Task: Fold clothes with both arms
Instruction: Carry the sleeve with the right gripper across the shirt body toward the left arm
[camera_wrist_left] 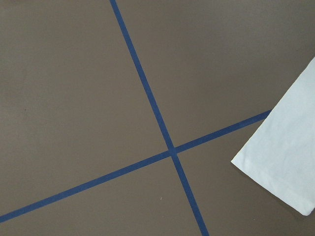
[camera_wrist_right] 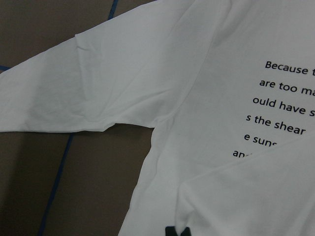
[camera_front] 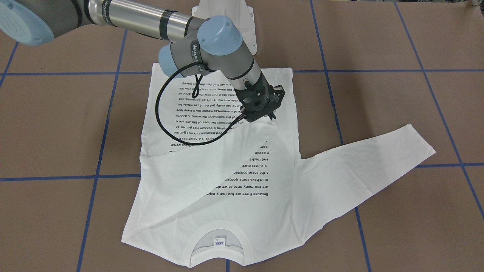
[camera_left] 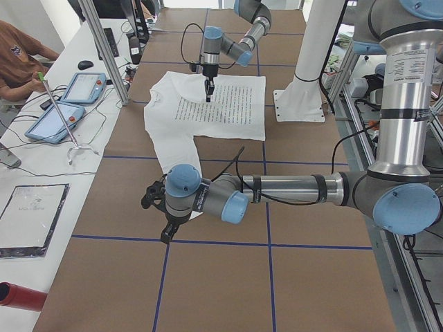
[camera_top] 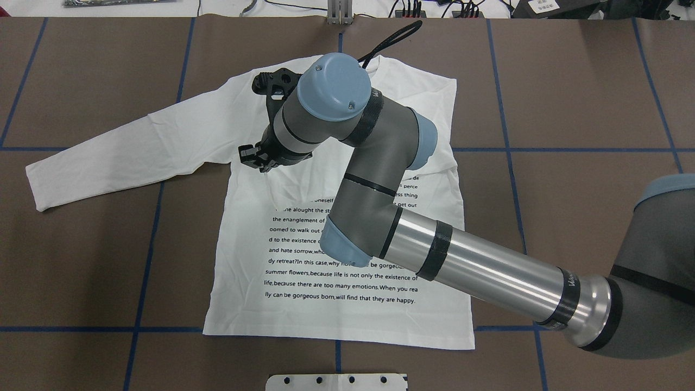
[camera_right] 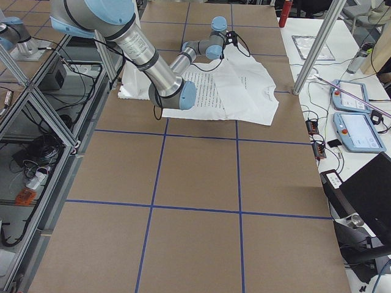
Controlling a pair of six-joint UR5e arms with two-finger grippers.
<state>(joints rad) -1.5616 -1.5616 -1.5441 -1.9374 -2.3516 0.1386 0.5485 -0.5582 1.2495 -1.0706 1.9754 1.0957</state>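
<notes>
T-shirt (camera_top: 347, 320): white, long-sleeved, lying printed side up on the brown table (camera_top: 570, 98), near the centre of the overhead view. In that view I read the collar end at 12 o'clock and the hem at 6 o'clock, with the lines of black text (camera_top: 293, 251) reading upright. The front-facing view reverses this: the ribbed collar (camera_front: 216, 227) with its blue-white label (camera_front: 219, 242) sits at 6 o'clock. The left sleeve (camera_top: 125, 152) lies flat and straight, pointing toward 9 o'clock in the overhead view. The right sleeve (camera_front: 211, 158) is folded diagonally across the chest, covers part of the text, and rises off the fabric at its cuff end. The right gripper (camera_front: 261, 117) points down over the shirt body with its fingers pinched on that cuff; the right wrist view shows black tips close together at the fabric. The left gripper (camera_left: 167, 232) appears only in the left side view, low over the table near the end of the left sleeve, and I cannot tell whether its fingers are spread or pressed together. Its wrist view shows the sleeve cuff (camera_wrist_left: 283, 157) at 4 o'clock and 2 crossing blue tape lines (camera_wrist_left: 147, 98). The white pedestal base (camera_top: 336, 382) sits at 6 o'clock in the overhead view, apart from the hem.
</notes>
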